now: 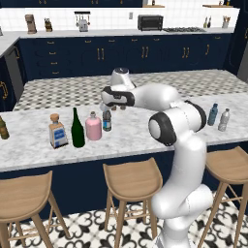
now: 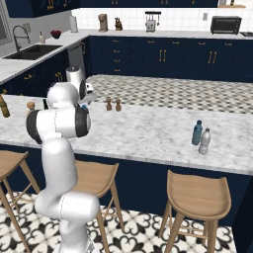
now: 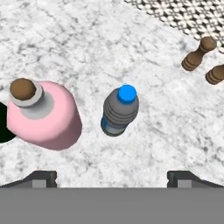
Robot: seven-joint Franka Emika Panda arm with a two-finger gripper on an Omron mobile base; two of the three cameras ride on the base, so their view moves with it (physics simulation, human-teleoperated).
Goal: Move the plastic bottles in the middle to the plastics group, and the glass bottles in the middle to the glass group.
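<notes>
Left base view: arm rose from lower right, elbow bent w/ forearm reaching left over the marble counter [image 1: 145, 138], hand hanging above the middle bottles. Gripper [image 3: 112, 177] pointed down at the counter; in hand view the two finger tips [image 3: 41, 178] sat far apart at the bottom edge, jaws spread wide, nothing between them, nothing touched.

Directly under the hand: small water bottle [image 3: 120, 111] w/ blue cap, upright, seen from above, roughly centred between the tips. Just beside it, apart, stood the pink bottle [image 3: 46, 116] w/ brown stopper. Two brown shakers [image 3: 199, 54] stood farther off near the patterned strip.

In left base view the row on the counter ran: square clear bottle [image 1: 57, 131] w/ blue label and cork, dark green wine bottle [image 1: 77, 130], pink bottle, water bottle, all upright, near each other but not touching. Small amber bottle [image 1: 3, 129] stood at the far left edge. Well apart to the right, blue bottle [image 1: 213, 115] and grey-clear bottle [image 1: 223, 120] stood just beside each other, upright.

Contents of any bottle: couldn't tell. Wooden stools [image 1: 131, 181] sat below the counter front.
</notes>
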